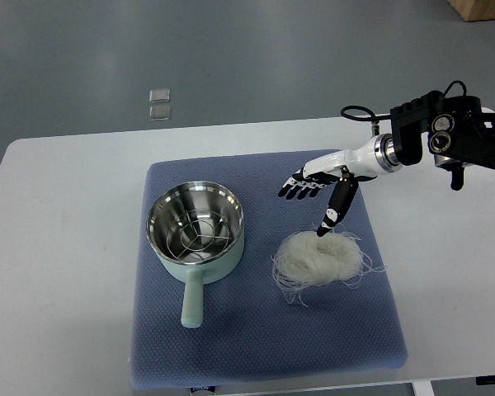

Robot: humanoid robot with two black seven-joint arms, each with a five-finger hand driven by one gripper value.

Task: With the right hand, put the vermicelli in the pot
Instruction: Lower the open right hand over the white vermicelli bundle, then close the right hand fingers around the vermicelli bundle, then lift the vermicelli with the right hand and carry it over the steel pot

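Note:
A pale green pot [195,227] with a steel inside and a wire rack stands on the left half of a blue mat [256,346], handle pointing toward me. A white bundle of vermicelli [320,259] lies on the mat to the pot's right. My right hand [313,196] comes in from the right edge and hovers just above the bundle's far edge. Its fingers [300,188] are spread and hold nothing; the thumb [334,210] points down, its tip at the top of the vermicelli. The left arm is out of view.
The mat lies on a white table [58,247]. Grey floor lies beyond the table's far edge, with two small clear objects [159,105] on it. A cardboard box corner [483,8] shows at the top right.

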